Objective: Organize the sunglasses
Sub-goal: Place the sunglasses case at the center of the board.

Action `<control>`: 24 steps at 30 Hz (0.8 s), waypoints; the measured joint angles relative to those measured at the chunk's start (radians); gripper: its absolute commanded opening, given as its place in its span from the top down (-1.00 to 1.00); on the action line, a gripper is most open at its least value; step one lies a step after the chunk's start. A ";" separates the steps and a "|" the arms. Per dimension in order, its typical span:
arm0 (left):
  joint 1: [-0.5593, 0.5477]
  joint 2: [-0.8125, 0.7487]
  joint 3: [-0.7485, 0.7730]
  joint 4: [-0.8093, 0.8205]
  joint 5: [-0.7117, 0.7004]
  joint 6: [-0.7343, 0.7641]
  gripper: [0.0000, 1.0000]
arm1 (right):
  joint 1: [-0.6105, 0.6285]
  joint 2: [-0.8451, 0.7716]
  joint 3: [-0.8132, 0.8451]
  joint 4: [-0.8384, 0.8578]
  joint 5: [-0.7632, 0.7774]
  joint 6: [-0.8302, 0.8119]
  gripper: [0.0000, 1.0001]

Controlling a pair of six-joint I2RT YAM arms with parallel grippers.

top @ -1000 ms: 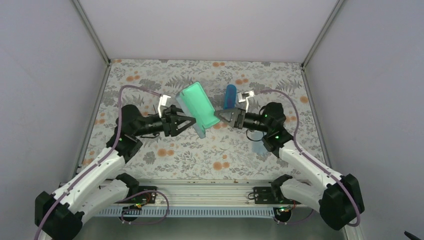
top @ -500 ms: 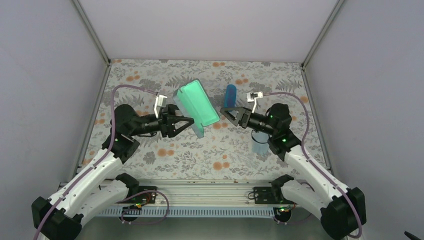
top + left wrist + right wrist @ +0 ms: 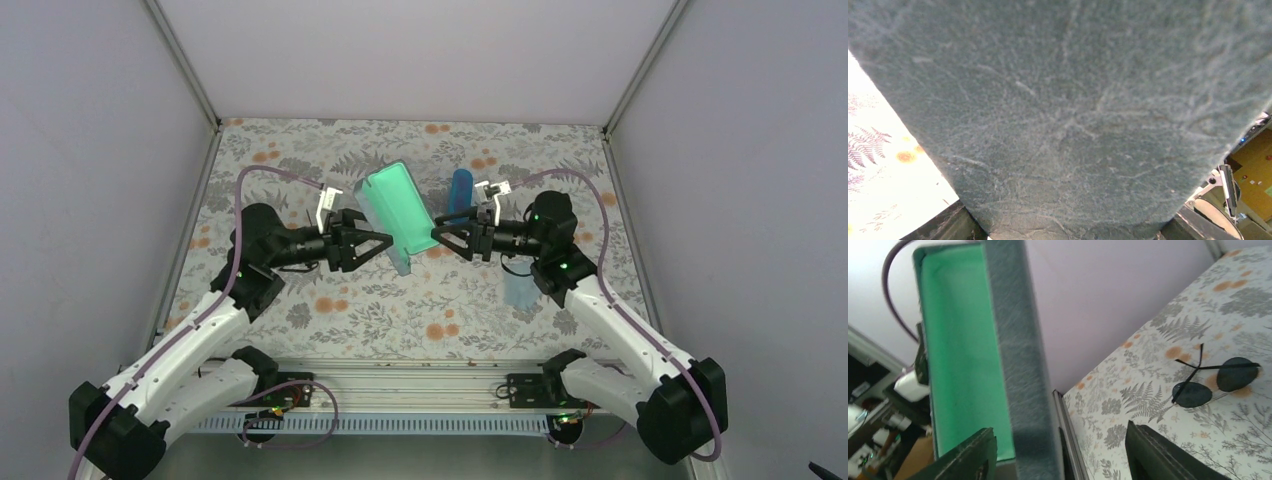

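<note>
**Case in the air, sunglasses lying on the table**

The left gripper is clenched on the low end of the open case, coming from 8 o'clock. The case hangs tilted above the table with its green lining up. The right gripper comes from 3 o'clock and is released. Its jaws stand on both sides of the case wall, one at the lining and the other apart from the outside.

The black sunglasses lie folded on the table, well apart from the case, at 3 o'clock in the right wrist view. The pink pair we cannot see.

We think the danger is in the handover. If the right jaws close off-centre on the thin wall, they may twist the case out of the left grip and it would fall. If both arms pull in different directions, the hinge may suffer.
</note>
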 measured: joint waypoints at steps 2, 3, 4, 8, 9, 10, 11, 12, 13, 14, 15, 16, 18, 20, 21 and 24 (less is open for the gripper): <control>0.000 0.005 0.000 0.000 0.000 0.000 0.18 | 0.008 0.010 0.000 0.000 -0.042 -0.017 -0.05; 0.000 0.008 0.000 0.000 0.000 0.000 0.18 | 0.013 0.011 0.000 0.003 -0.061 -0.020 0.07; 0.000 0.010 0.000 0.000 -0.001 -0.001 0.18 | 0.015 0.011 0.000 0.006 -0.075 -0.025 0.19; 0.000 0.013 0.000 0.002 -0.003 -0.007 0.17 | 0.021 0.011 0.002 0.016 -0.109 -0.038 0.68; -0.001 0.013 0.000 0.007 -0.002 -0.009 0.14 | 0.020 0.011 0.002 0.014 -0.110 -0.041 0.78; -0.002 0.013 0.000 0.010 0.001 -0.016 0.10 | 0.019 0.012 0.003 0.010 -0.107 -0.048 0.85; -0.001 0.012 0.000 0.011 0.001 -0.022 0.02 | 0.019 0.013 0.004 0.007 -0.103 -0.058 0.90; -0.001 0.012 0.000 0.011 -0.001 -0.027 -0.10 | 0.018 0.015 0.007 -0.002 -0.095 -0.067 0.92; -0.001 0.012 0.001 0.006 -0.009 -0.029 -0.26 | 0.019 0.018 0.010 -0.010 -0.092 -0.079 0.92; -0.001 0.012 0.003 -0.008 -0.023 -0.027 -0.39 | 0.019 0.021 0.019 -0.027 -0.082 -0.091 0.93; -0.002 0.012 0.009 -0.028 -0.039 -0.026 -0.50 | 0.019 0.026 0.024 -0.040 -0.072 -0.102 0.92; -0.004 0.012 0.018 -0.058 -0.060 -0.020 -0.59 | 0.020 0.031 0.031 -0.056 -0.060 -0.113 0.92; -0.010 0.010 0.039 -0.124 -0.119 0.005 -0.75 | 0.022 0.046 0.045 -0.096 -0.032 -0.133 0.93; -0.008 -0.002 0.053 -0.205 -0.224 0.037 -0.93 | 0.026 0.061 0.065 -0.156 0.017 -0.159 0.93; -0.006 -0.012 0.057 -0.251 -0.282 0.049 -0.96 | 0.027 0.072 0.074 -0.190 0.047 -0.176 0.92; -0.005 -0.044 0.066 -0.382 -0.433 0.075 -1.00 | 0.034 0.121 0.107 -0.298 0.178 -0.226 0.92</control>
